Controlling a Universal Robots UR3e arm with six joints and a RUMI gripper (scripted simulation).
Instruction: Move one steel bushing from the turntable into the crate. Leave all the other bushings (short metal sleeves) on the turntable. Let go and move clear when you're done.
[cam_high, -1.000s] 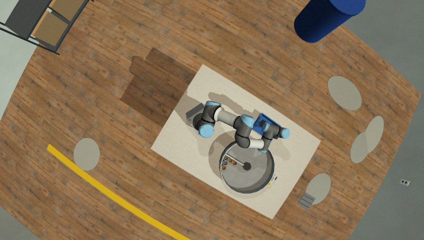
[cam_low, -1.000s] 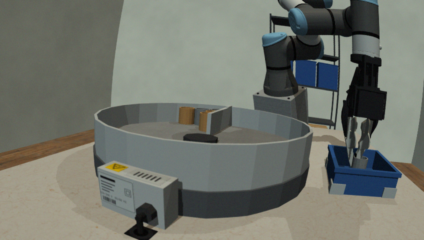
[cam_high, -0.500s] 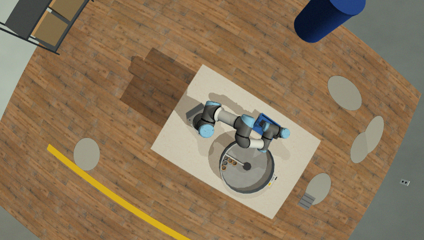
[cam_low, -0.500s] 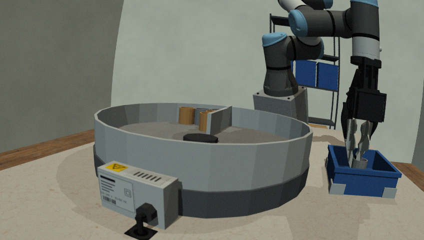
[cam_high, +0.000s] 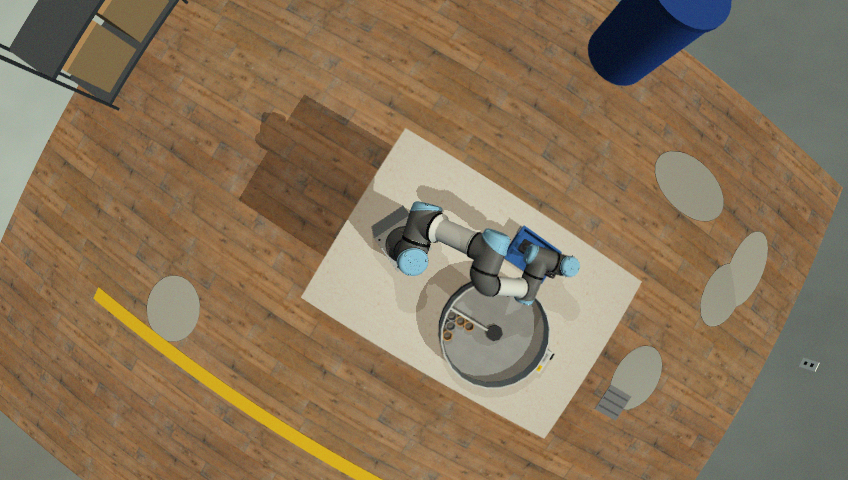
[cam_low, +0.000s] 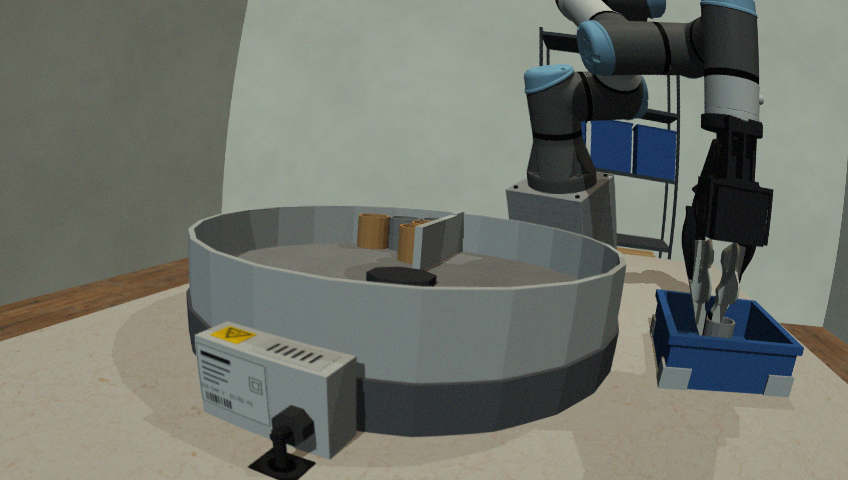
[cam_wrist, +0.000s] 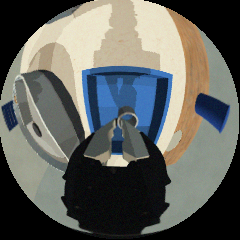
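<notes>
My gripper (cam_low: 714, 309) points straight down into the blue crate (cam_low: 723, 347) and is shut on a grey steel bushing (cam_low: 718, 325), which is held upright inside the crate's walls. In the wrist view the bushing (cam_wrist: 130, 120) shows as a grey ring between my fingertips over the crate's blue floor (cam_wrist: 127, 102). The grey turntable (cam_low: 398, 309) stands left of the crate. Several bushings, brass-coloured (cam_low: 373, 230) and grey, stand at its far side beside a grey divider (cam_low: 441, 239). From above they show as a cluster (cam_high: 457, 324) at the turntable's left rim.
A black hub (cam_low: 400, 275) sits at the turntable's middle. A grey control box (cam_low: 270, 386) with a yellow warning label is fixed to its front. The arm's base pedestal (cam_low: 562, 202) stands behind the turntable. A shelf with blue bins (cam_low: 630, 148) stands at the back.
</notes>
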